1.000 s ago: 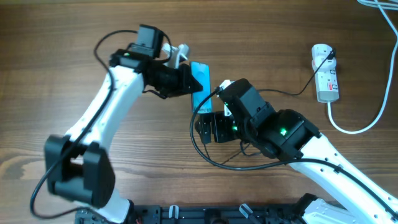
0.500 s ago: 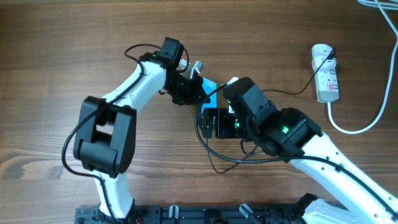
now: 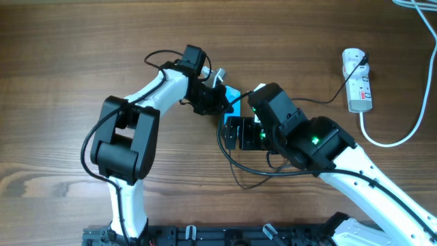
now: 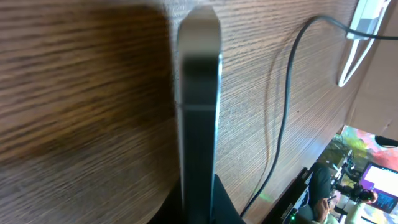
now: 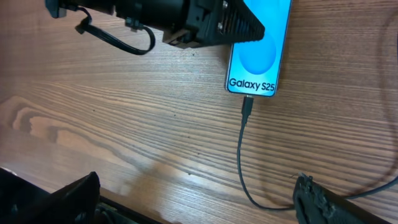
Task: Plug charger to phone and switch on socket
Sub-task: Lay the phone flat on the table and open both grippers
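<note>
Right wrist: charger (image 5: 247, 107) tip at phone (image 5: 258, 62) port.
Lift your wide-open right end effector (image 5: 198, 182) clear (left end effector (image 5: 242, 26) grips phone), cable unsnagged.

Phone (image 5: 258, 43): bright blue screen, black letters.
Charger cable (image 5: 240, 158): black.
Socket (image 3: 358, 80): white, red marks.
Cord (image 3: 403, 140): white.
Table (image 3: 68, 55): brown wood, dark grain lines.
Arms (image 3: 372, 174): white and black.
Light (image 3: 315, 141): green.
</note>
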Controlling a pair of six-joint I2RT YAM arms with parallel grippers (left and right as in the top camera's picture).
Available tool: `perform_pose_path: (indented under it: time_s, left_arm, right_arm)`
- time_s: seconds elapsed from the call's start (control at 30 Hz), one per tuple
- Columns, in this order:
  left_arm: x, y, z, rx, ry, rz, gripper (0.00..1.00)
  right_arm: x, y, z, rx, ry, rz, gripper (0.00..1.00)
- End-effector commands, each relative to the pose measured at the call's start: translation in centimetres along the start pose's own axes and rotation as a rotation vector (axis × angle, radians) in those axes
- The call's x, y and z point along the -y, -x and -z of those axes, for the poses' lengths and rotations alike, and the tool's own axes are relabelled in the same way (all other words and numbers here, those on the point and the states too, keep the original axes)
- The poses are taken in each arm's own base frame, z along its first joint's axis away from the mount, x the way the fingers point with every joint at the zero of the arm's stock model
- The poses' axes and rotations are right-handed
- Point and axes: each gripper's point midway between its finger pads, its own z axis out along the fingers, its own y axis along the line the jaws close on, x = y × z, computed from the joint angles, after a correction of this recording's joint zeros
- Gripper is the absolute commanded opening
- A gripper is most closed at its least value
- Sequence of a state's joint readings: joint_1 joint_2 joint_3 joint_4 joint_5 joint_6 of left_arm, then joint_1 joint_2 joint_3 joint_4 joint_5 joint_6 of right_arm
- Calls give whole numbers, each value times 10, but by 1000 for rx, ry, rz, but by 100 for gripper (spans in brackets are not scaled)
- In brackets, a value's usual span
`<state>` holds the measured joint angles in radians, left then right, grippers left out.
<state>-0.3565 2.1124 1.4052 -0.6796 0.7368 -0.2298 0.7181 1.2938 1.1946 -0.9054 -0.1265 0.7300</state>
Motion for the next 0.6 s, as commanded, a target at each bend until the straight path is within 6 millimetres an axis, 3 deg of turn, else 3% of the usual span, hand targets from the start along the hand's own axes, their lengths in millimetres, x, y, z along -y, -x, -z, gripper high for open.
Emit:
perform_pose_path:
  time_s: [0.0, 0.17, 0.4, 0.57]
  left_arm:
    - [0, -3, -8, -20, -16, -14, 5]
    - [-11, -4, -9, -16, 52, -1, 7]
    - [-8, -8, -13, -30, 64, -11, 8]
    - [-16, -7, -13, -20, 107, -10, 20]
  right_arm:
    - [-3, 5, 8, 22, 14, -8, 100]
    - [0, 1, 8, 9, 1, -8, 100]
    - [2, -1, 8, 0, -6, -9, 100]
    - [4, -3, 8, -9, -14, -11, 100]
